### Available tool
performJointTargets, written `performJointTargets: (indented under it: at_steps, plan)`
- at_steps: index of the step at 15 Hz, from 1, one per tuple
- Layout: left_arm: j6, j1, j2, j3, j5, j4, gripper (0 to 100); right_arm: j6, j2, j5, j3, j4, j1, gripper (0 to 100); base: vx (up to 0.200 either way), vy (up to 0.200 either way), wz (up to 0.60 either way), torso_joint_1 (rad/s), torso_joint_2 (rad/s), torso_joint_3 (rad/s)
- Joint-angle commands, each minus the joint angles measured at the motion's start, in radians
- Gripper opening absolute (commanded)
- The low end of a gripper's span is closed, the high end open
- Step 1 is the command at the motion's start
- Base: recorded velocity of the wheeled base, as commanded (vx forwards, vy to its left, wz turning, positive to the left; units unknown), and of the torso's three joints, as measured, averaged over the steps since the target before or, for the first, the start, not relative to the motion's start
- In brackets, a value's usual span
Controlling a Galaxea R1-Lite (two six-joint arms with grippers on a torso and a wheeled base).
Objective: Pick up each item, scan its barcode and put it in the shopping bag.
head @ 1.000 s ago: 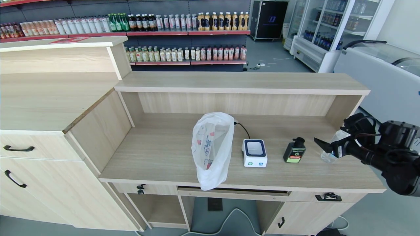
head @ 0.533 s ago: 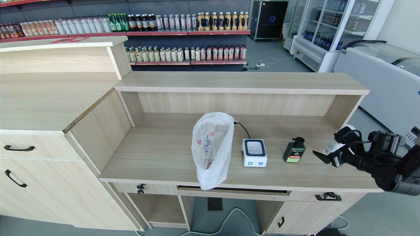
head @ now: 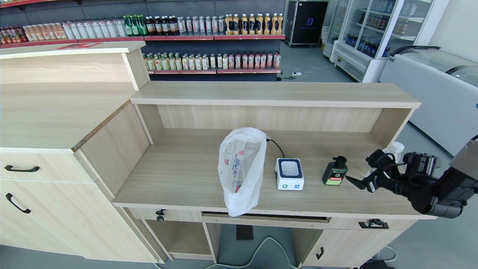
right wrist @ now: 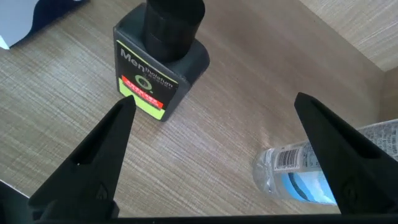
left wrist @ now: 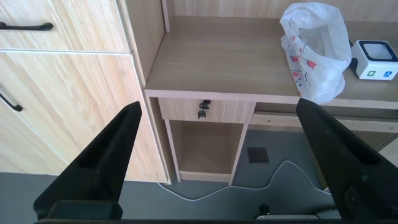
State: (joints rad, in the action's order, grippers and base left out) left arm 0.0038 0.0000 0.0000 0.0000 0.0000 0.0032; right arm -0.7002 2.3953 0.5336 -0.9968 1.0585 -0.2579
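Pale-wood counter (head: 179, 175) with shopping bag (head: 242, 168), scanner (head: 289, 173), dark bottle (head: 335, 172), clear bottle (head: 395, 147). Drink shelves (head: 209, 37), fridges (head: 369, 33) behind. Spread wide: right gripper (right wrist: 211, 102) by dark bottle, left gripper (left wrist: 217, 104) facing the drawers.

Bright, even light fills the shop; soft shadow sits under the counter's upper shelf (head: 274, 93), the freezer lid (head: 440, 59) glints, straight edges bow.

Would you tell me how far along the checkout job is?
Done: nothing visible; the dark green pump bottle and clear plastic water bottle stand on the wooden counter. In hand: nothing; the open right hand hangs beside the pump bottle. Left: scanning both at the white scanner and bagging in the white plastic bag.
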Motion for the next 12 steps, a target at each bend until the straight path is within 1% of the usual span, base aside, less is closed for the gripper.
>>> performJointTargets:
  at_steps: [1,4,7,9,12]
  plan:
    - [0.001,0.000,0.000,0.000,0.000,0.000,100,-0.022,0.031,0.016,-0.048,-0.035,0.008,100,0.000,0.000,0.00,0.000,0.00,0.000]
    - [-0.001,0.000,0.000,0.000,0.000,0.000,100,-0.091,0.062,0.077,-0.114,-0.088,0.016,100,0.000,0.000,0.00,0.000,0.00,0.000]
    - [0.001,0.000,0.000,0.000,0.000,0.000,100,-0.151,0.088,0.088,-0.128,-0.109,0.029,100,0.000,0.000,0.00,0.000,0.00,0.000]
    - [0.001,0.000,0.000,0.000,0.000,0.000,100,-0.160,0.097,0.094,-0.135,-0.109,0.046,100,0.000,0.000,0.00,0.000,0.00,0.000]
    - [0.001,0.000,0.000,0.000,0.000,0.000,100,-0.162,0.122,0.094,-0.183,-0.111,0.075,100,0.000,0.000,0.00,0.000,0.00,0.000]
